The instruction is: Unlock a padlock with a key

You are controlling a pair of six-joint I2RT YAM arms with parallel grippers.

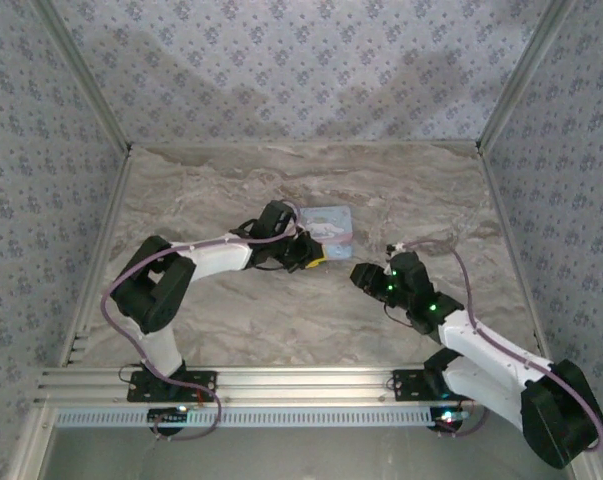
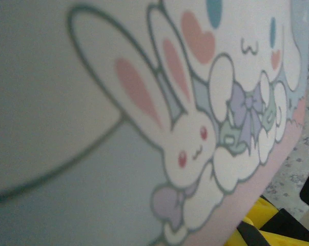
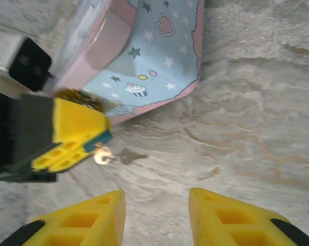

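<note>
The padlock (image 3: 100,139), as best I can judge the bluish sliver pinched at the tip of the left gripper (image 1: 314,256), is near the middle of the table (image 3: 256,128), just off the near edge of the pale blue tin (image 3: 159,61). So little of it is gripped that a nudge could twist it in the pinch or knock it free. A small shiny piece (image 3: 103,154), likely the key or its ring, sits just beside it; a badly aimed close could push that away, or nip the left finger instead. The lock looks tiny and dark blue-grey, mostly hidden by the yellow finger; shackle and keyhole I cannot make out. The left claw is together on it; the right gripper (image 3: 155,200), nearer and to the right, has its fingers apart and empty.
</note>
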